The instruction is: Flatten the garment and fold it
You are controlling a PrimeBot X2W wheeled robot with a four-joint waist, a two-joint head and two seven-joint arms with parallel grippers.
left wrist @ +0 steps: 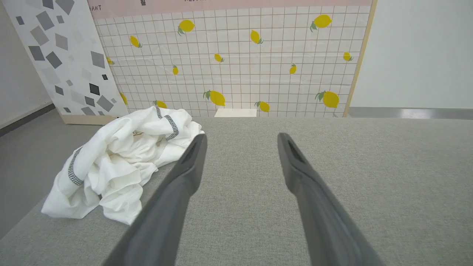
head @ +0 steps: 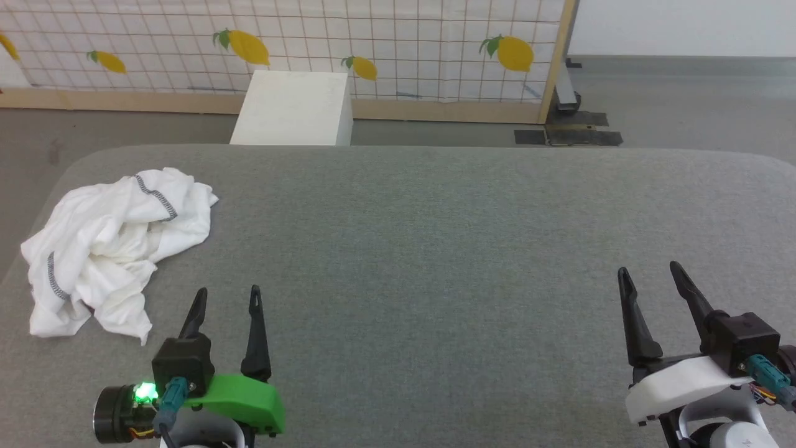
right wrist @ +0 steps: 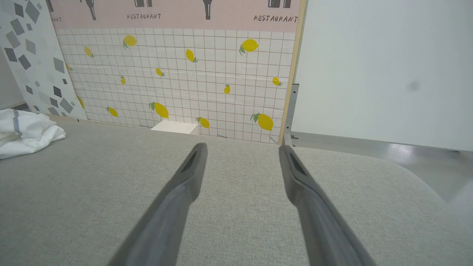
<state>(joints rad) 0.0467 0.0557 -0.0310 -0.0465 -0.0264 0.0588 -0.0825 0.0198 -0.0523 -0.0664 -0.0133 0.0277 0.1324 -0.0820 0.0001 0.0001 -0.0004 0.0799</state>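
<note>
The shirt [head: 112, 249] lies crumpled in a loose heap on the left side of the desk [head: 435, 249], close to its left rim; the cloth is thin and white, bunched into soft rounded folds, with bands of dark grey-and-white ladder stitching curving along two seams. The desk is covered in flat grey woven fabric and has rounded corners.

The left end effector [head: 227, 291] sits just right of the heap and nearer the robot, apart from it; its two long, dark, tapering fingers are spread and hold nothing. The right end effector [head: 648, 269] is well apart, at the desk's right side; its fingers are likewise spread and empty.

Beyond the far edge a plain white box [head: 292, 109] stands on the grey floor; behind it stands a wood-framed panel [head: 404, 50] of white grid tiles printed with yellow lemons. The left wrist view shows a white board [left wrist: 55, 55] speckled with grey squares leaning beside that panel.
</note>
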